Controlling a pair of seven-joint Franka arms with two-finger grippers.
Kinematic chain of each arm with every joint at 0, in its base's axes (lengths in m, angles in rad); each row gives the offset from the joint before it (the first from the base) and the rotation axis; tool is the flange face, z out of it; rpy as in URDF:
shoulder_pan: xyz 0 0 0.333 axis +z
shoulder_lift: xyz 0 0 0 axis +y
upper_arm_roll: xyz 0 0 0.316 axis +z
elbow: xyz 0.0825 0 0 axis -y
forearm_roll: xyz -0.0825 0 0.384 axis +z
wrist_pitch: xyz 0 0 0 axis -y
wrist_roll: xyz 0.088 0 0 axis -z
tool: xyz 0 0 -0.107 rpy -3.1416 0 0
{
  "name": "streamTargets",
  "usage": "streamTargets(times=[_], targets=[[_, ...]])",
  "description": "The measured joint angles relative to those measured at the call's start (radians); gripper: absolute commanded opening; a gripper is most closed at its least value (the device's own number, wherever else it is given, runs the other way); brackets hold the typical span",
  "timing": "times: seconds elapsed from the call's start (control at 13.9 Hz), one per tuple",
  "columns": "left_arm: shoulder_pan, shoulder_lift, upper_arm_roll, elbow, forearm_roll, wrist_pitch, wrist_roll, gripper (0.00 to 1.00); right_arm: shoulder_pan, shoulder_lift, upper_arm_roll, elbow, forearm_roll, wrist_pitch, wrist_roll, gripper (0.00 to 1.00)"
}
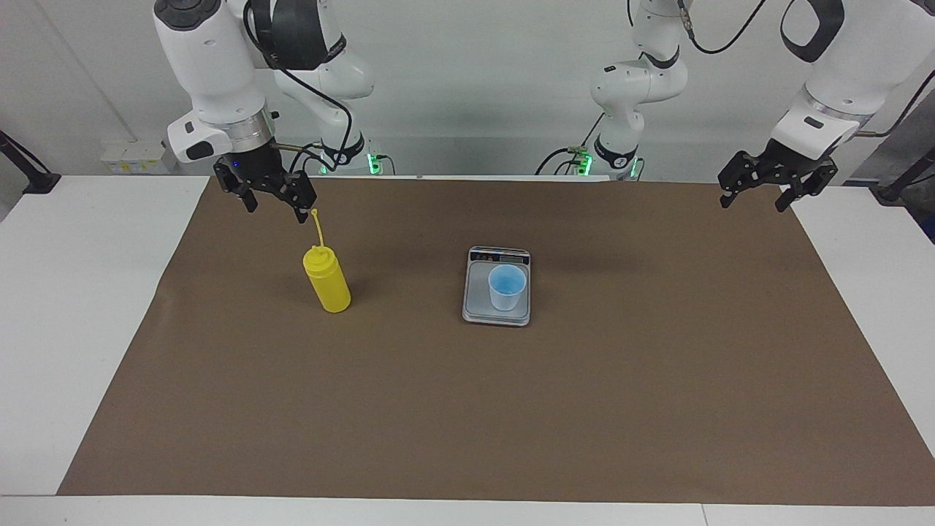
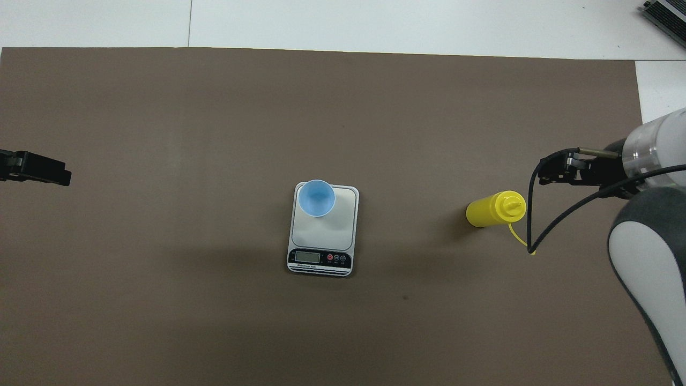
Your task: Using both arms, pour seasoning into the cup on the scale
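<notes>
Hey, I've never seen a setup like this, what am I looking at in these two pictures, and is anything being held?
These are two white robot arms at a table covered by a brown mat. One picture faces the robots from across the table; the other looks down from above them. On the mat stands a yellow seasoning bottle, toward the right arm's end. In the middle sits a small scale with a light-blue cup on it. The right gripper hangs open above the bottle; the left gripper waits open. Nothing is held.
</notes>
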Motion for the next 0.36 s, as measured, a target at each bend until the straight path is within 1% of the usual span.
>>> streamTargets(times=[0.36], targets=[[0.000,-0.008,-0.002,0.000,0.000,0.000,0.000,1.00,-0.010,0.000,-0.003,-0.006,0.000,0.000,-0.080,1.00]])
